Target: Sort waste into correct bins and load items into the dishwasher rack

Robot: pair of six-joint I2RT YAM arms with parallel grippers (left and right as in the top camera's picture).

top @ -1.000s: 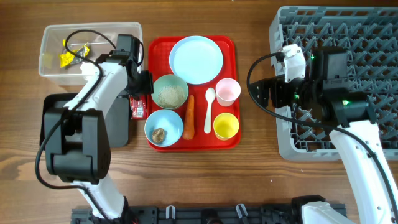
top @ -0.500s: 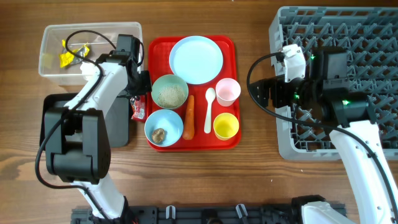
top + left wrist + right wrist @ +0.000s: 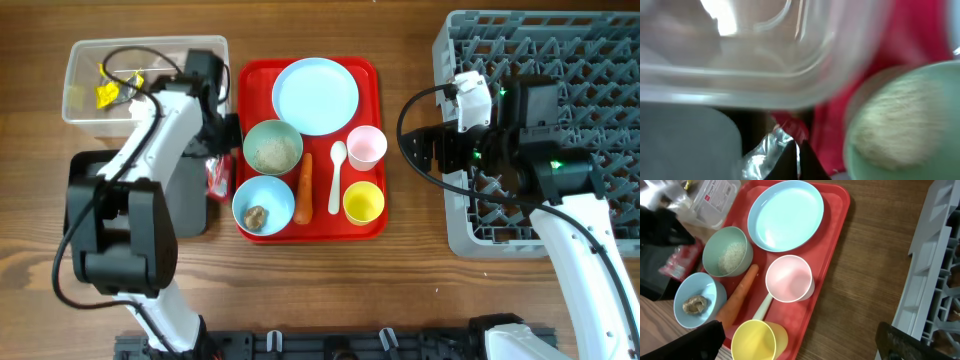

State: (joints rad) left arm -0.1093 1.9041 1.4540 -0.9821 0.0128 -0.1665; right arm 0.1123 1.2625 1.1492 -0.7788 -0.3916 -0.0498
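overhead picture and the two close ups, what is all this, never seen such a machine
Two robot arms at a wooden table. One picture looks down from above; the other two come from wrist cameras. A red tray holds a plate, two bowls, a carrot, a spoon and two cups. Left of it are a clear tub and a black tray; right, a grey rack. The left gripper pinches a red wrapper; the right gripper is open and empty.

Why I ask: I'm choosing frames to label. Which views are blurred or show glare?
Left wrist: badly out of focus throughout, with a bright glare patch on the clear tub and the rice bowl only a soft blob. Right wrist: crisp on the red tray, smeared in the top-left corner. Overhead: sharp and evenly lit.
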